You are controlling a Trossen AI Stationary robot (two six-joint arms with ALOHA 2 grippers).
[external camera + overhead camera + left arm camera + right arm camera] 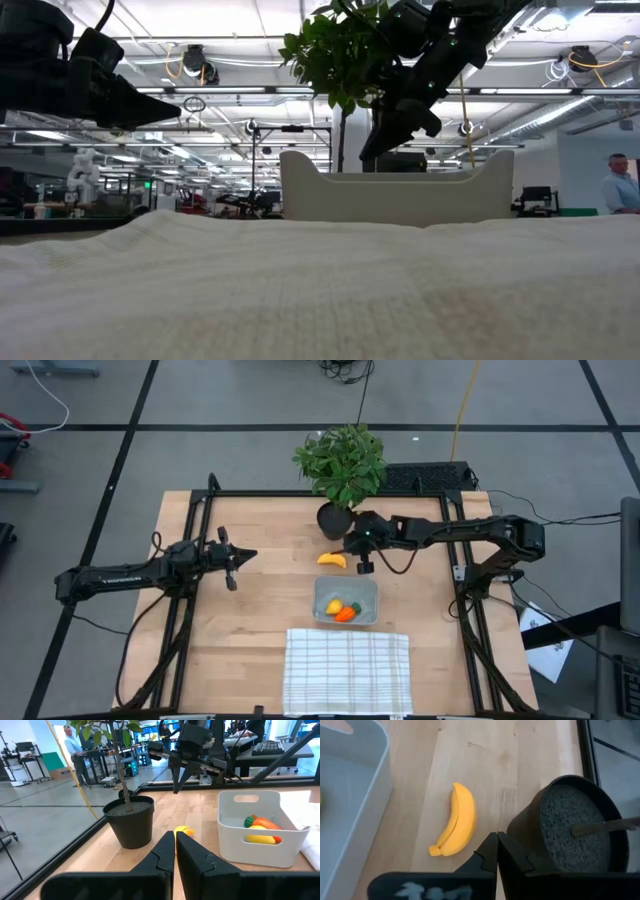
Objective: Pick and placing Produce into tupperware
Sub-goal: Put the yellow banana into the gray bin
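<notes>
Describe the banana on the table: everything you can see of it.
The banana is a small, curved, yellow-orange toy that looks like smooth plastic, with a blunt cut stem at one end and a tapered tip at the other. It lies flat on the bare wooden table, between the black plant pot and the pale container, touching neither. Nothing holds it; the right gripper hangs shut above it.
</notes>
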